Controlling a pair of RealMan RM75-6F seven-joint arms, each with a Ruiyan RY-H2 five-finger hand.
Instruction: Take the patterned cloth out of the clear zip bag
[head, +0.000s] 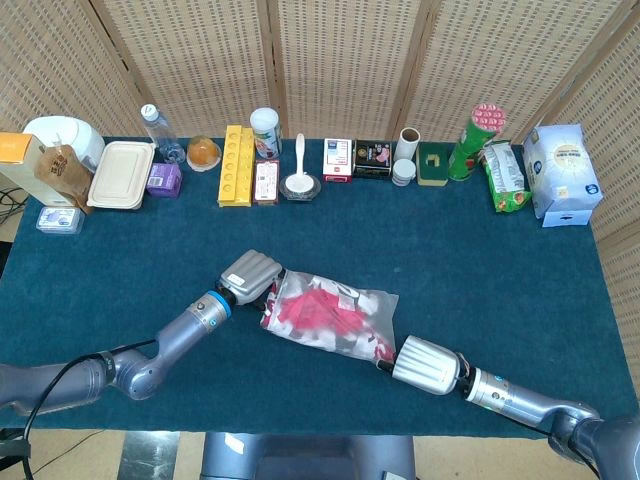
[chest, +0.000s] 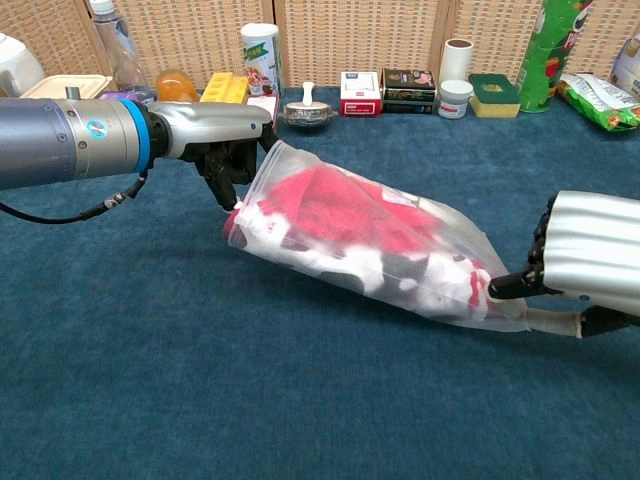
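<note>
Fingers (chest: 228, 165) of the left hand (head: 250, 276), dark under its ribbed silver back, curl down around the open mouth end of the clear plastic zip bag (head: 330, 316) and hold the cloth poking out of it. From the chest camera the mouth is lifted off the dark teal cloth-covered table (head: 500, 270), with the left hand (chest: 215, 135) just above and behind it.

Inside the bag lies the bunched red, white and black patterned cloth (head: 315, 312), filling most of its length; a bit of it pokes out of the mouth by the left hand. The chest view shows the cloth (chest: 345, 225) as a red mound with white and black folds pressed against the lower wall of the bag (chest: 455, 255), which slopes down towards the right.

At the bag's closed bottom corner, the right hand (head: 425, 364) pinches the plastic between dark fingertips (chest: 505, 285); the remaining fingers are hidden behind its ribbed silver back (chest: 595, 255), so how far they are curled cannot be told.

Along the table's far edge stands a row of goods well apart from the bag, among them a yellow tray (head: 236, 165), a white ladle in a small bowl (head: 299, 180) and a green tube can with a red top (head: 476, 140).
</note>
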